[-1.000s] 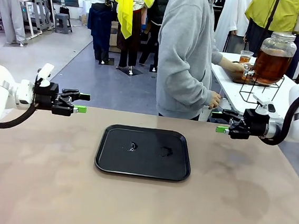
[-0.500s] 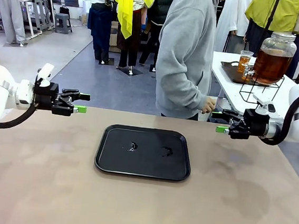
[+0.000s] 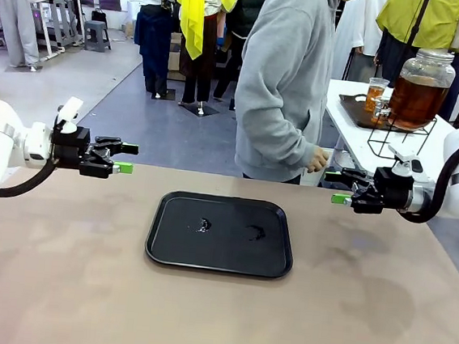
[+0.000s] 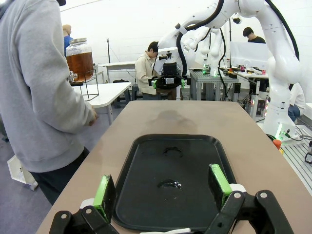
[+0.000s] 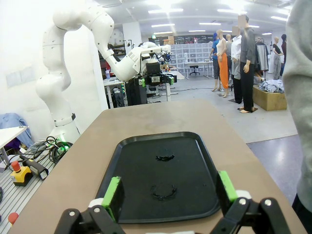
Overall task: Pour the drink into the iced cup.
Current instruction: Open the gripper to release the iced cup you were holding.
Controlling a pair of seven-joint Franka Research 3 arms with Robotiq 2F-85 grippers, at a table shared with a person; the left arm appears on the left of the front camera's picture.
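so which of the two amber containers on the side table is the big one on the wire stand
The lidded glass jar, raised on the black wire stand. The other is a small cup sitting on a dark tray to its left.

Glossy black plastic tray [image 3: 220,233], matt brown smooth table [image 3: 80,288], clear glass jar [image 3: 420,89] of amber drink [image 3: 415,100], grey cloth sweatshirt [image 3: 282,88]

Two trays [image 3: 220,233], one drink dispenser [image 3: 419,89], one glass [image 3: 376,92], two grippers.

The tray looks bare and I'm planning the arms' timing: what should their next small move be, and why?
Probably wait. The black tray holds no cup, only wet marks; the left gripper and right gripper hover open, apart. The person stands beside the side table with the drink dispenser.
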